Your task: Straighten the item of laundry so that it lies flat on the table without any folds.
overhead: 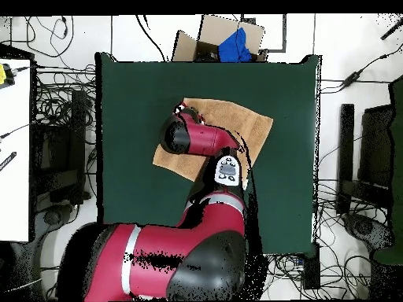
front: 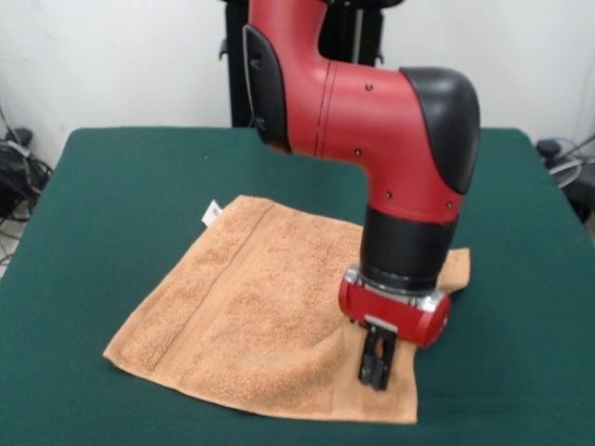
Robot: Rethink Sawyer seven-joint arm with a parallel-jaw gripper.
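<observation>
Dark green felt covers the surface (front: 112, 195), and low over it the hand (front: 376, 364) points down at a slant with its tips on or just above the towel (front: 260, 307); whether it is open or closed I cannot tell. One towel lies here, orange-tan terry, near the middle of the surface and turned cornerwise to its edges, mostly spread, with a rumple beside the hand and one corner lifted behind the wrist. One small white tag (front: 212, 213) shows at its far corner. Soft, light and limp, it should drag and bunch rather than slide; a corner or hem looks the best hold.
</observation>
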